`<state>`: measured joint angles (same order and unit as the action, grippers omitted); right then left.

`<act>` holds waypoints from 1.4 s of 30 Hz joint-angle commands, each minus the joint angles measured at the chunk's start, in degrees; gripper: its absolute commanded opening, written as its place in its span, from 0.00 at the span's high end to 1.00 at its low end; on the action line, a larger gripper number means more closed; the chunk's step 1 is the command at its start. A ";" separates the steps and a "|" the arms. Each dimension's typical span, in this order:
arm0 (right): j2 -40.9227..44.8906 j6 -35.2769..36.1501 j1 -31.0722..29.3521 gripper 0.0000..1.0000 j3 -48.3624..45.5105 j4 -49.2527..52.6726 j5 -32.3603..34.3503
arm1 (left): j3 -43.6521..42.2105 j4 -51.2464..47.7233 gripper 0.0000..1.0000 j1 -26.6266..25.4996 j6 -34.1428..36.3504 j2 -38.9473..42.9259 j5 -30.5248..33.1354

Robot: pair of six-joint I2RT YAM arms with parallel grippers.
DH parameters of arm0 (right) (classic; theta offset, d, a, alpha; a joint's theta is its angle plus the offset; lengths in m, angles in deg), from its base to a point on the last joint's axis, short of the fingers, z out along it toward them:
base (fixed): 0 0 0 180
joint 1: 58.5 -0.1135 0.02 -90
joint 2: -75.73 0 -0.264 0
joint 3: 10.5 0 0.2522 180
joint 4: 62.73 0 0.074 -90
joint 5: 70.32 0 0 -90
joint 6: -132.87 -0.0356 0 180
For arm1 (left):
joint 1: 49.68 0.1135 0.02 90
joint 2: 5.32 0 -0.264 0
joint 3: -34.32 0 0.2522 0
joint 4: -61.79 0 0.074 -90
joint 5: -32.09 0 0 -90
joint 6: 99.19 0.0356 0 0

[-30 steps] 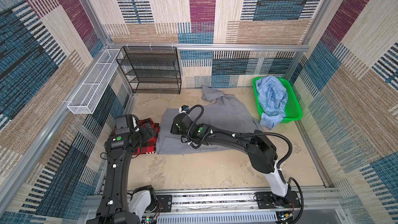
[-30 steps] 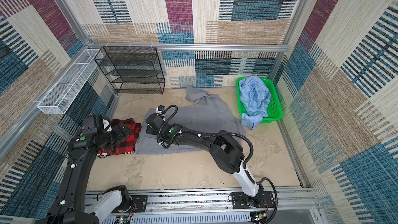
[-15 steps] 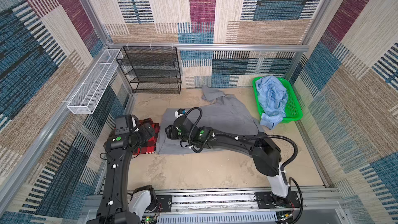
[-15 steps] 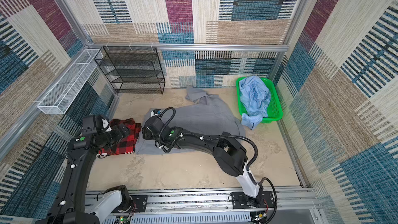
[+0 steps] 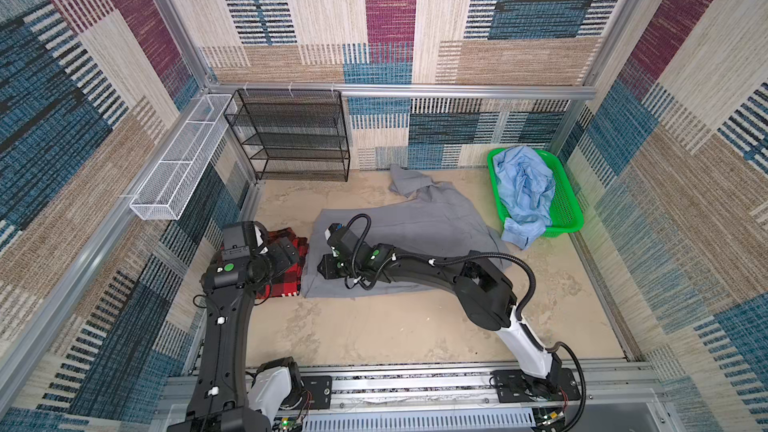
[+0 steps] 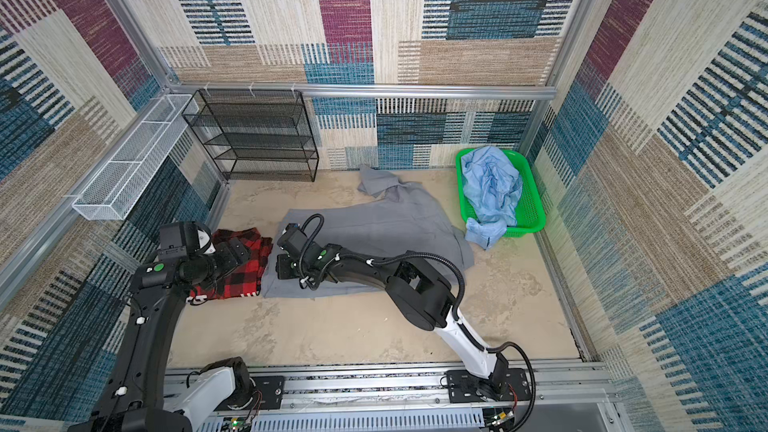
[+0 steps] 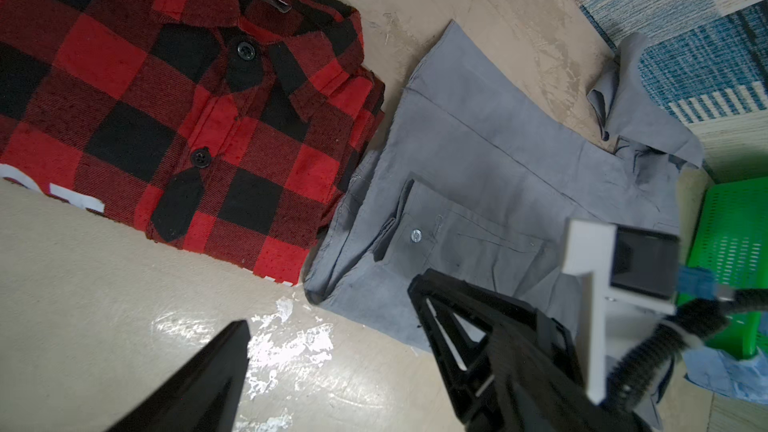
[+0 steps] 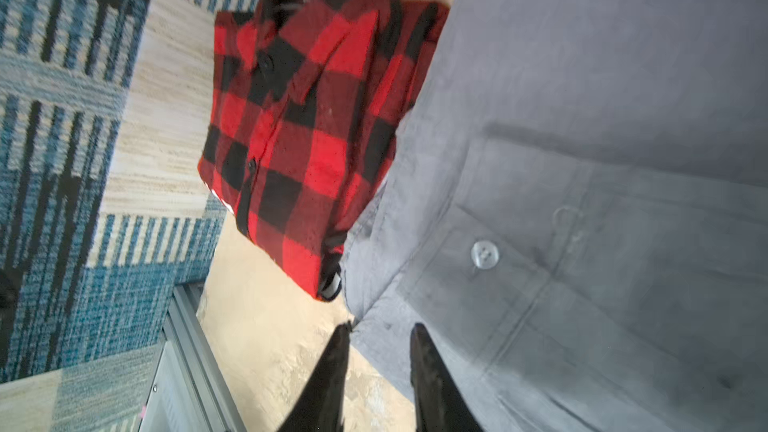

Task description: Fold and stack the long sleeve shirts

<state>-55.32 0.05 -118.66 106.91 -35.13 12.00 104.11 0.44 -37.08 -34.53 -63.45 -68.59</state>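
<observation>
The grey shirt (image 5: 415, 226) (image 6: 374, 222) lies spread on the table's middle, one sleeve bunched at the back. Left of it lies the red-and-black plaid shirt (image 5: 286, 282) (image 7: 145, 97), folded. The light blue shirt (image 5: 525, 189) is crumpled in the green basket (image 5: 568, 205). My right gripper (image 8: 380, 332) (image 5: 321, 274) reaches across to the grey shirt's near left corner. Its jaws stand a narrow gap apart astride the shirt's edge, and the cloth between them lies flat. My left gripper (image 5: 291, 253) hovers wide open and empty over the plaid shirt; both fingers show in the left wrist view.
A black wire rack (image 5: 291, 135) stands at the back left. A white wire basket (image 5: 183, 160) hangs on the left wall. Patterned walls close in three sides, and a metal rail (image 5: 415, 384) carrying both arm bases runs along the front.
My right gripper has slid along the grey shirt's left edge toward its near corner, and its jaws have opened and then narrowed. The left arm has stayed where it was.
</observation>
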 commanded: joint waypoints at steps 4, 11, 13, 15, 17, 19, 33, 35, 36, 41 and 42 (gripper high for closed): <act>-1.67 2.52 -1.41 0.73 -0.69 0.65 -5.79 | -0.13 -0.30 0.08 0.05 0.04 -0.27 0.22; 16.36 8.14 -0.64 0.65 -15.66 1.17 2.32 | -0.47 0.29 0.08 0.01 0.96 0.20 -2.40; 24.37 8.88 1.62 0.60 -22.52 1.83 4.08 | -0.83 1.18 0.07 -0.40 1.39 0.25 -4.89; 32.58 9.07 4.55 0.55 -29.35 2.96 6.19 | -1.01 1.87 0.07 -1.68 1.19 -0.06 -5.47; 40.86 8.77 8.67 0.53 -37.19 3.52 7.28 | -1.44 3.02 0.07 -3.72 0.31 -0.40 -6.13; 47.34 8.11 13.29 0.51 -44.19 4.02 7.74 | -1.82 4.25 0.07 -6.69 -1.31 -0.76 -5.60; 50.82 9.72 34.53 0.48 -61.86 3.44 9.61 | -4.53 15.03 0.09 -26.02 -14.88 -17.01 0.92; 49.83 8.63 34.74 0.48 -62.22 2.95 10.74 | -4.61 15.90 0.09 -27.32 -15.78 -20.49 2.20; 49.49 8.08 34.85 0.48 -62.59 2.54 10.91 | -4.68 16.23 0.09 -27.54 -16.30 -22.63 2.24; 49.86 5.22 34.94 0.46 -65.71 2.63 9.48 | -6.80 16.74 0.10 -28.16 -16.69 -27.55 3.01; 50.22 4.64 34.94 0.46 -66.62 2.64 8.81 | -7.67 17.07 0.10 -28.16 -16.73 -27.72 3.37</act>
<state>-5.77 7.24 -83.65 41.85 -31.89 21.42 97.68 16.65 -65.12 -49.81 -90.55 -66.95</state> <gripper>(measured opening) 0.543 0.901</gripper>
